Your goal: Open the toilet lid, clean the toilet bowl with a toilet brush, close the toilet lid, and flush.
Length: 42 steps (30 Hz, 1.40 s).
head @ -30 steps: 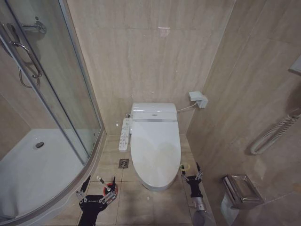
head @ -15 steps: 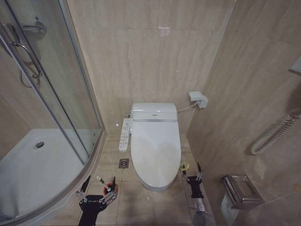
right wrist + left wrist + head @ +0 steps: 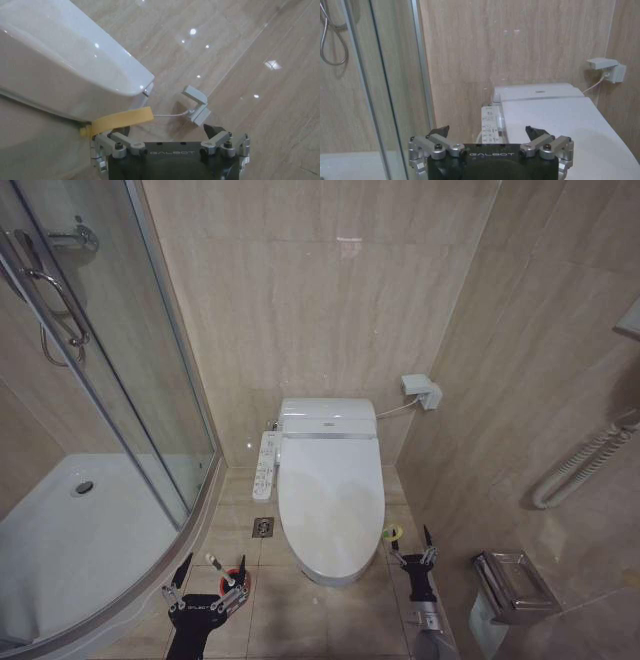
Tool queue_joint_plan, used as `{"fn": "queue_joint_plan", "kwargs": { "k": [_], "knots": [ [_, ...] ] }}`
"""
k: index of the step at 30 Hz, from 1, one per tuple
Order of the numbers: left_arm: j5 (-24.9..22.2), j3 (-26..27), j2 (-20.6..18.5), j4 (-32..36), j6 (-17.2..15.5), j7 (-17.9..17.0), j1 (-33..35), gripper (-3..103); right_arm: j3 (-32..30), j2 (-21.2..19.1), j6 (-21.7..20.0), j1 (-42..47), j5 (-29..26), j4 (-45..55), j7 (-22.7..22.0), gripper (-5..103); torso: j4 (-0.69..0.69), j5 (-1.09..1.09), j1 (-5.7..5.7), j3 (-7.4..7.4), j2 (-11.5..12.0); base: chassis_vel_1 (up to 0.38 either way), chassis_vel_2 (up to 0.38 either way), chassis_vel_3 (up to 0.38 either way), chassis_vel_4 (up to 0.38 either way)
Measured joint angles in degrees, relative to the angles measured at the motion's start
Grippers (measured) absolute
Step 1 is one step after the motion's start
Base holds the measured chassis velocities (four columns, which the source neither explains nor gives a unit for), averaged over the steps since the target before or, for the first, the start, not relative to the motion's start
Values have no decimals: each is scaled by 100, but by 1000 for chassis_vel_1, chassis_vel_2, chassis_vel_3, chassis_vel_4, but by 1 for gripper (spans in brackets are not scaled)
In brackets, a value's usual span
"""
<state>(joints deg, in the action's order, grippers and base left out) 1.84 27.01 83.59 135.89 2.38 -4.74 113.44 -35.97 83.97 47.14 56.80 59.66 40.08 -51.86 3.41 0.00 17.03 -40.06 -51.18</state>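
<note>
The toilet lid (image 3: 330, 490) lies shut over the toilet bowl, whose inside is hidden. A yellow tape tab (image 3: 393, 533) sticks out from the lid's right front edge. My right gripper (image 3: 410, 540) stands open just beside that tab, low near the floor. In the right wrist view the tab (image 3: 122, 119) hangs from the lid (image 3: 65, 48) right in front of the right gripper (image 3: 167, 131), not between its fingers. The toilet brush (image 3: 211, 559) stands in its red holder (image 3: 238, 584) on the floor left of the toilet. My left gripper (image 3: 214, 564) hovers open over it, holding nothing.
A curved glass shower door (image 3: 150, 380) and white shower tray (image 3: 70, 550) fill the left. A control panel (image 3: 264, 465) juts from the toilet's left side. A floor drain (image 3: 263, 527) lies near it. On the right wall are a socket (image 3: 422, 390), a coiled cord (image 3: 580, 470) and a paper holder (image 3: 512, 585).
The right gripper has barely moved beside the yellow tab. The left arm and the lid have not moved.
</note>
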Motion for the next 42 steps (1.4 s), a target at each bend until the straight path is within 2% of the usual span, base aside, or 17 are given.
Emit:
{"fn": "queue_joint_plan", "kwargs": {
  "k": [27, 28, 33, 34, 42],
  "knots": [
    [0, 0, 0, 0, 0, 0, 0, 99, 73, 23, 0, 194, 121, 439, -20, 96, 0, 0, 0, 0, 0, 0, 0, 0, 0],
    [0, 0, 0, 0, 0, 0, 0, 99, 74, 22, 0, 200, 137, 439, -22, 93, 0, 0, 0, 0, 0, 0, 0, 0, 0],
    [0, 0, 0, 0, 0, 0, 0, 99, 83, 24, 0, 213, 201, 439, -32, 93, 0, 0, 0, 0, 0, 0, 0, 0, 0],
    [0, 0, 0, 0, 0, 0, 0, 99, 86, 25, 0, 210, 231, 438, -36, 97, 0, 0, 0, 0, 0, 0, 0, 0, 0],
    [0, 0, 0, 0, 0, 0, 0, 99, 95, 57, 0, 135, 477, 322, -123, 99, 1, -1, 0, 0, 0, 0, 0, 0, 0]
  ]
}}
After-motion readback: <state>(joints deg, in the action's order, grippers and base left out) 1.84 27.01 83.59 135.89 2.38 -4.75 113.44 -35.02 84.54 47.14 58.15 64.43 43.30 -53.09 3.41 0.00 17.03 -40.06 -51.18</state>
